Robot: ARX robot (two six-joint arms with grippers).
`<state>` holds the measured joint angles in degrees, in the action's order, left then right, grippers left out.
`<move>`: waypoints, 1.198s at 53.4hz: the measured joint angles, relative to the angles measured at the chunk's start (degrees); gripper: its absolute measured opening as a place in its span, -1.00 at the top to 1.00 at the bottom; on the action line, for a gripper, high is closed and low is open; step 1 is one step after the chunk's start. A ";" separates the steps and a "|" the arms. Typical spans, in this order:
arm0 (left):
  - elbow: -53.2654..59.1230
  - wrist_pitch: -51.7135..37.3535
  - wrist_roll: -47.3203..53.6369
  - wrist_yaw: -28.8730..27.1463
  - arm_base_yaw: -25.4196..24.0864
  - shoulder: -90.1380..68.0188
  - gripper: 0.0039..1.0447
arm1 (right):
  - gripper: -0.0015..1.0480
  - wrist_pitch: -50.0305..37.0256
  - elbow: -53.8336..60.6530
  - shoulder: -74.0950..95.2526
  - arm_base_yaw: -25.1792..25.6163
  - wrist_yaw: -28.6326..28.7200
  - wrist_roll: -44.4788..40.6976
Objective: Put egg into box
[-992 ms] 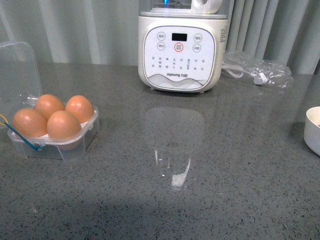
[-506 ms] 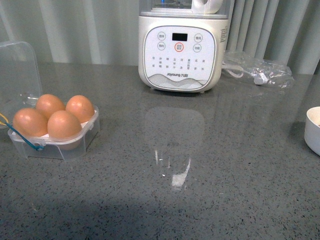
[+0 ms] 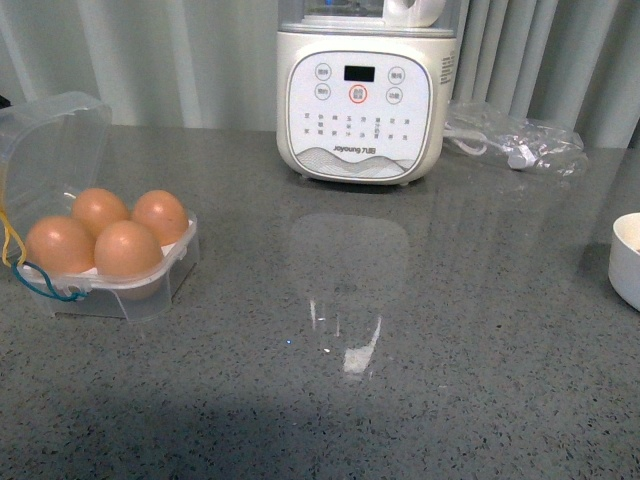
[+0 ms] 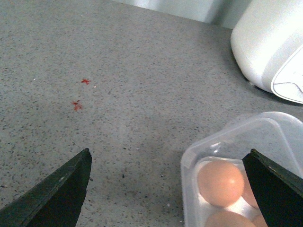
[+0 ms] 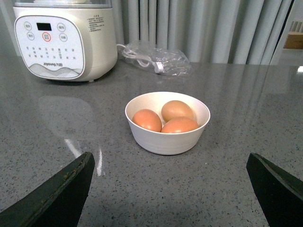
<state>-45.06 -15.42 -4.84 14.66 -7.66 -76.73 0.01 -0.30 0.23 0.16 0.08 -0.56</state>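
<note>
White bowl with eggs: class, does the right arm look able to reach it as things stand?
Probably yes: the white bowl sits straight ahead of the open right gripper, with only countertop between them.

So the worktop point(image 3: 420, 400) is grey speckled stone, pretty glossy, with the light glaring off it near the middle. Four things sit straight on it. Far left is the clear plastic box point(image 3: 135, 297) with its lid tipped up at the left. At the back, about centre, there's a white Joyoung appliance point(image 3: 365, 105), and its front panel mirrors in the surface just in front of it. To the right of that, a crinkly clear plastic bag point(image 3: 515, 140) with a white cable inside lies flat. A white bowl point(image 3: 625, 262) is at the right edge, well apart from the rest. The left wrist view also shows a couple of tiny red specks point(image 4: 76, 105) on the stone near the box.
</note>
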 joint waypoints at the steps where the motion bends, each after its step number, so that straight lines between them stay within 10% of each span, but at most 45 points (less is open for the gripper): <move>1: 0.22 0.13 0.02 -0.02 0.39 0.52 -0.87 | -0.86 0.00 0.00 0.00 0.00 0.00 0.00; 36: 6.19 7.41 7.91 -3.10 12.61 9.42 -0.87 | -0.86 0.00 0.00 0.00 0.00 0.00 0.00; 64: 0.63 19.52 9.29 0.87 0.63 19.69 -0.87 | -0.86 0.00 0.00 0.00 0.00 0.00 0.00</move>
<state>-44.42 4.10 4.45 15.53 -7.03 -57.04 0.01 -0.30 0.23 0.16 0.08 -0.56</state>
